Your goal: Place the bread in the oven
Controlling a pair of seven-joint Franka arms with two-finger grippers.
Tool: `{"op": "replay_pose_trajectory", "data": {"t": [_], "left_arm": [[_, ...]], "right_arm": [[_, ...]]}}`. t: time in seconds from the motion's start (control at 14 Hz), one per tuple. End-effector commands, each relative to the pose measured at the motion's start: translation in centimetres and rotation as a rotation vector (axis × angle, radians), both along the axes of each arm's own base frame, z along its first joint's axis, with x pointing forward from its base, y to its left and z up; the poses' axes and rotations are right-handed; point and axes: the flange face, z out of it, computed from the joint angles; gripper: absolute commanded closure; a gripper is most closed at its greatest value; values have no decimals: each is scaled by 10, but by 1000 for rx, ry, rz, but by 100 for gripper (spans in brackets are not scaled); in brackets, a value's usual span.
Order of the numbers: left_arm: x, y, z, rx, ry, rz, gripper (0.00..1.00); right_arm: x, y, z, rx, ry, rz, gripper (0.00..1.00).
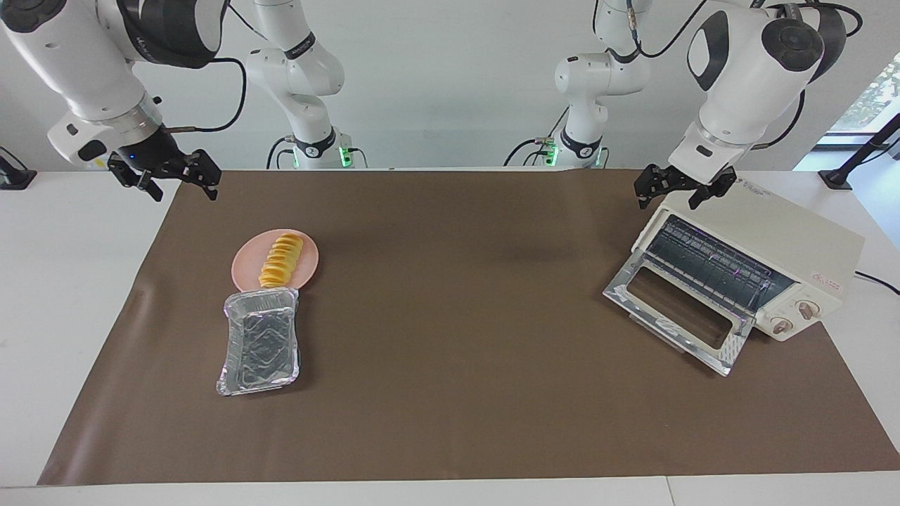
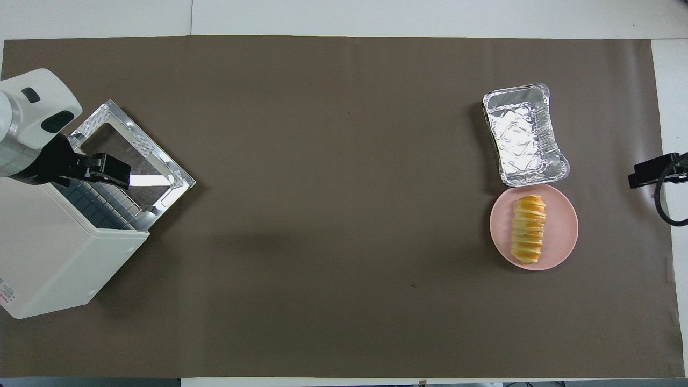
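A ridged yellow-orange bread loaf [image 1: 281, 261] lies on a round pink plate [image 1: 309, 266] beside a crinkled silver foil tray [image 1: 259, 342]. The cream-white toaster oven [image 1: 759, 260] sits well apart, door dropped open. Left claw [image 1: 683, 188] hovers over the oven, right claw [image 1: 169, 177] over the desk [image 1: 63, 239]; both spread wide, empty.

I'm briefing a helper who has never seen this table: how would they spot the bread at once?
Start at the brown mat and go to the right arm's end, away from the oven. There a round pink plate touches a silver foil tray, the plate nearer to the robots. The bread lies on that plate: a yellow-orange ridged loaf, while the tray holds nothing.
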Motion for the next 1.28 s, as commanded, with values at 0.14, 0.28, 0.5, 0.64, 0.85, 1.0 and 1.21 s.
{"op": "replay_pose_trajectory", "data": {"t": [0.14, 0.28, 0.5, 0.64, 0.85, 1.0, 1.21], "left_arm": [[-3, 2, 7, -10, -17, 14, 0], [-3, 2, 7, -10, -17, 14, 0], [-3, 2, 7, -10, -17, 14, 0], [-3, 2, 7, -10, -17, 14, 0], [-3, 2, 7, -10, -17, 14, 0], [-3, 2, 7, -10, -17, 14, 0], [-3, 2, 7, -10, -17, 14, 0]], "right_arm": [[-8, 6, 0, -19, 10, -8, 0], [-14, 13, -8, -7, 22, -7, 0], [-18, 37, -25, -10, -9, 15, 0], [-27, 48, -57, -11, -9, 35, 0], [-40, 60, -126, -6, 65, 60, 0], [-46, 72, -157, -7, 44, 84, 0], [-53, 79, -196, -7, 9, 97, 0]]}}
